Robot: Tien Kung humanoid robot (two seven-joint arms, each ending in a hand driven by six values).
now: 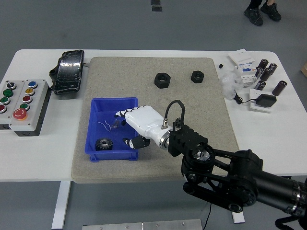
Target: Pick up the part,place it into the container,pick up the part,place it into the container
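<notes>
White desk (38, 153), grey mat (201, 124); gear (102, 143) lies in blue container (96, 108).
Right hand (136, 125) hovers wide, empty; next, likely fetch a black nut (161, 80) near the mat's far edge.

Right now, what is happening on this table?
The robot's right hand is over the right side of the blue bin, fingers spread and holding nothing. A black gear lies inside the bin, near its front wall. Two black nuts sit on the grey mat at the far side, not yet picked up. The left arm is not in view.
</notes>
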